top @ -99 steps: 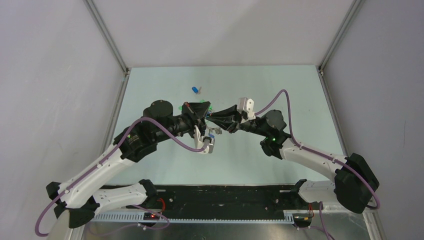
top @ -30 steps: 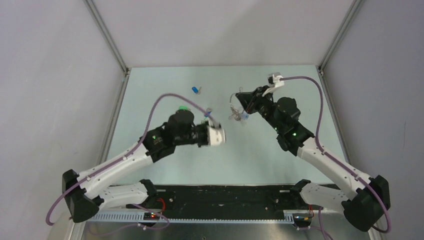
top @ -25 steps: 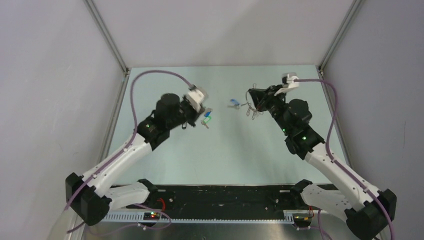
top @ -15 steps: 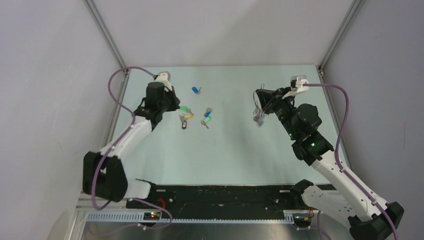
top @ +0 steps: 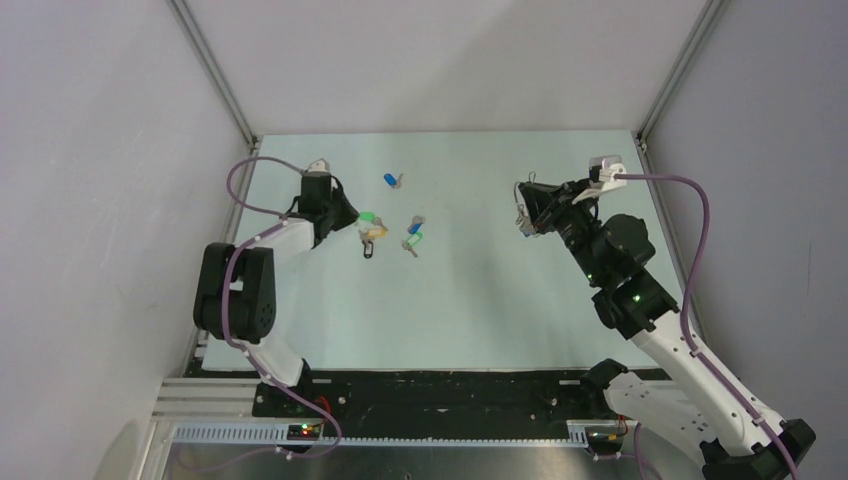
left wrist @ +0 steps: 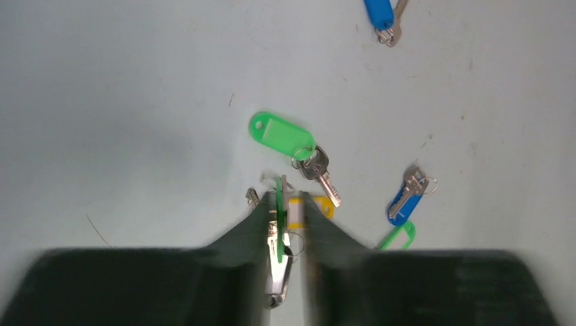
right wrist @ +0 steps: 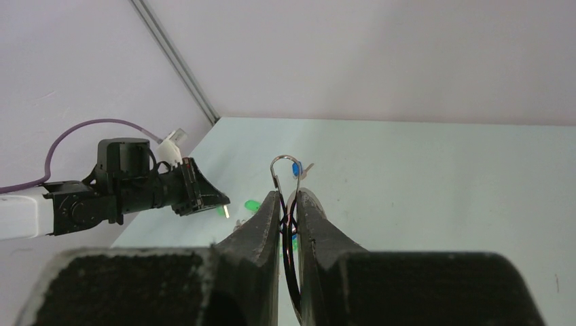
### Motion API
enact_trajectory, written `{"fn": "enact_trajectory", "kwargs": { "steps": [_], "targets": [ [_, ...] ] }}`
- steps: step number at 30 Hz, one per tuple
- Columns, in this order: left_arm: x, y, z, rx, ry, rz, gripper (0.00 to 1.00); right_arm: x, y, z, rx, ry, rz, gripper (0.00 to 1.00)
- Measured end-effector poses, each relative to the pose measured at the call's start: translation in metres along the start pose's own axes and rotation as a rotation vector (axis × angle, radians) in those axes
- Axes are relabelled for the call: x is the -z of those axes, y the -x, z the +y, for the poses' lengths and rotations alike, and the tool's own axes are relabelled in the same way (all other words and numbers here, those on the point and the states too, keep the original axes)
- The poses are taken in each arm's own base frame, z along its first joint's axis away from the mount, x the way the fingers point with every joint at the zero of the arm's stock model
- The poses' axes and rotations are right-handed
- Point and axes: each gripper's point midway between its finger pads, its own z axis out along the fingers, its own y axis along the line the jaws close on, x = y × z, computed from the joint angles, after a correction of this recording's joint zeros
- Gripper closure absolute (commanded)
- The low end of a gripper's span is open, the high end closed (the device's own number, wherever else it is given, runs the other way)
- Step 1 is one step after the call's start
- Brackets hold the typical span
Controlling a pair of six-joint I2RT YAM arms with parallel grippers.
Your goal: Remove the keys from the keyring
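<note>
My right gripper (top: 524, 207) is shut on the keyring (right wrist: 283, 157), a thin silver loop standing up between the fingertips, held above the table's right side; small keys hang under it in the top view. My left gripper (left wrist: 289, 204) is low over the left part of the table, shut on a green-capped key (left wrist: 279, 224) held edge-on. Loose on the table below lie a green-tagged key (left wrist: 282, 134), a blue-tagged key (left wrist: 405, 199), a yellow tag (left wrist: 319, 206) and another blue-tagged key (left wrist: 379, 13).
A small black piece (top: 367, 250) lies near the loose keys. The enclosure's left wall and metal frame post (top: 215, 75) stand close to the left arm. The left arm's gripper (right wrist: 197, 197) shows in the right wrist view.
The two grippers were together at the table's middle and have pulled apart. The left arm swung left and down with the green key; the right arm carried the keyring right.
</note>
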Motion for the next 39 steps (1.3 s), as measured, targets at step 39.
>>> {"fn": "enact_trajectory", "kwargs": {
  "steps": [39],
  "targets": [
    [0.263,-0.071,-0.249,-0.807,-1.107,-0.58,0.0,0.009,0.046,0.095,-0.072,0.571,-0.021,1.0]
  ]
}}
